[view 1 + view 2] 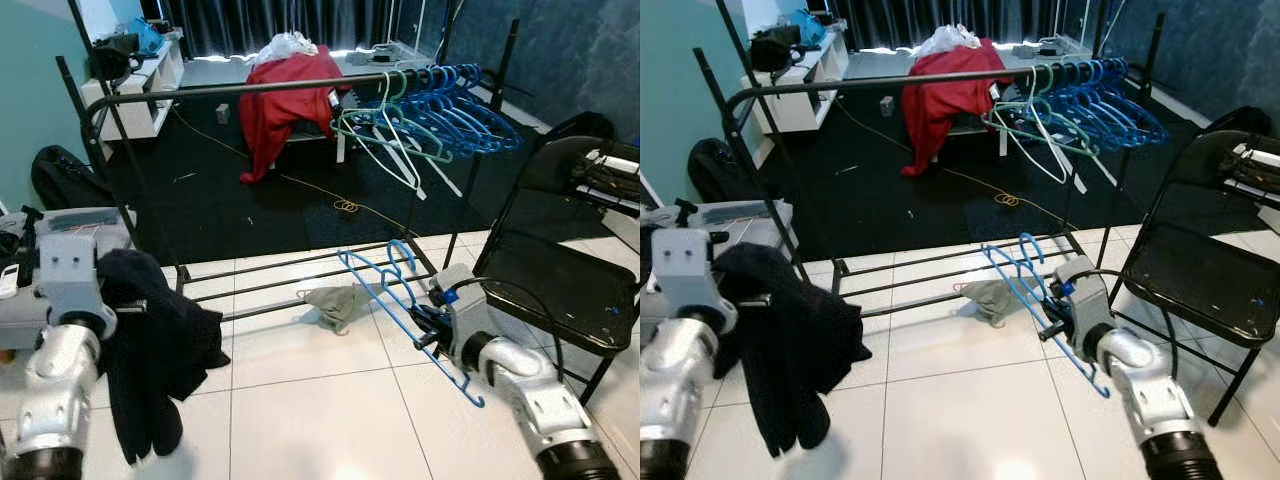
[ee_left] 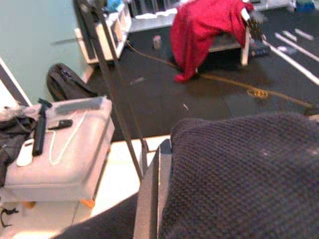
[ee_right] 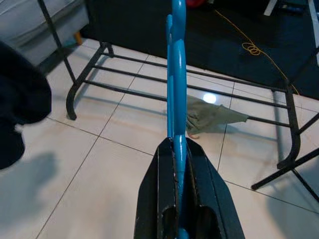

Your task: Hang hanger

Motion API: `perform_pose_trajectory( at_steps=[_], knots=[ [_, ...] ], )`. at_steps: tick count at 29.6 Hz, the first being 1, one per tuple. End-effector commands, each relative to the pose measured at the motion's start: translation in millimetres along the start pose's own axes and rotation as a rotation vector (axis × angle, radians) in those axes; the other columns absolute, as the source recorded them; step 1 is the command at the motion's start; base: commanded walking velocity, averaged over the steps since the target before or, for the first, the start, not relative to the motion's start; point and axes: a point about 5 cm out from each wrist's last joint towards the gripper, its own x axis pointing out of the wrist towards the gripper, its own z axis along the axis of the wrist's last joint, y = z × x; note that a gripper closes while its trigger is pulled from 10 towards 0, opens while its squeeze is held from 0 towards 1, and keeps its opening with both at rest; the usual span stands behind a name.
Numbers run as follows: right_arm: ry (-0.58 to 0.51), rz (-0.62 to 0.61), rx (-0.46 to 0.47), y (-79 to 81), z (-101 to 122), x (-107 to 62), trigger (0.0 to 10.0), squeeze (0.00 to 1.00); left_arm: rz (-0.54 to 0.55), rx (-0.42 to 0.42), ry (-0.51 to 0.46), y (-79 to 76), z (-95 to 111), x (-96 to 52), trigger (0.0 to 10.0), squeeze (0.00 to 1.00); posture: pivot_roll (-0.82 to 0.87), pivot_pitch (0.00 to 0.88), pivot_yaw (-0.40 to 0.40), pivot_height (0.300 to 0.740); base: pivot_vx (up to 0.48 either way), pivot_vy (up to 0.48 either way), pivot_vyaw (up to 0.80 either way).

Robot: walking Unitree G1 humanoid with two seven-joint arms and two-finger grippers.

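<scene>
Clamped in the right hand (image 1: 428, 322), a blue hanger (image 1: 385, 285) points up toward the rail (image 1: 240, 88) above, ready for hanging.

You see two silver arms with black ribbed cuffs; the right hand (image 1: 425, 325) has black fingers, blue connector, black cable.

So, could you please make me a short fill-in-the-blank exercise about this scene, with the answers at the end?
1. The right gripper is shut on a hanger whose colour is ____.
2. The left gripper holds a dark ____.
3. The garment draped behind the rack's top rail is ____ in colour.
4. On the floor, under the rack, lies a crumpled grey-green ____.

Missing words: blue; garment; red; cloth
</scene>
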Motion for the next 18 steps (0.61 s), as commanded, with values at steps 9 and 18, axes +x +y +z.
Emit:
perform_pose_trajectory(
  at_steps=[9, 18],
  knots=[
    [-0.043, -0.050, 0.088, 26.8, -15.1, 12.5, 10.0, 0.00, -0.018, 0.002, 0.273, -48.6, -62.7, -45.3, 10.0, 0.00, -0.08, 0.000, 0.052, 0.740, 0.000, 0.000, 0.00],
    [-0.046, -0.052, 0.091, 29.1, -17.1, 13.8, 10.0, 0.00, -0.038, 0.000, 0.315, -50.7, -67.8, -48.2, 10.0, 0.00, -0.08, 0.000, 0.054, 0.740, 0.000, 0.000, 0.00]
  ],
)
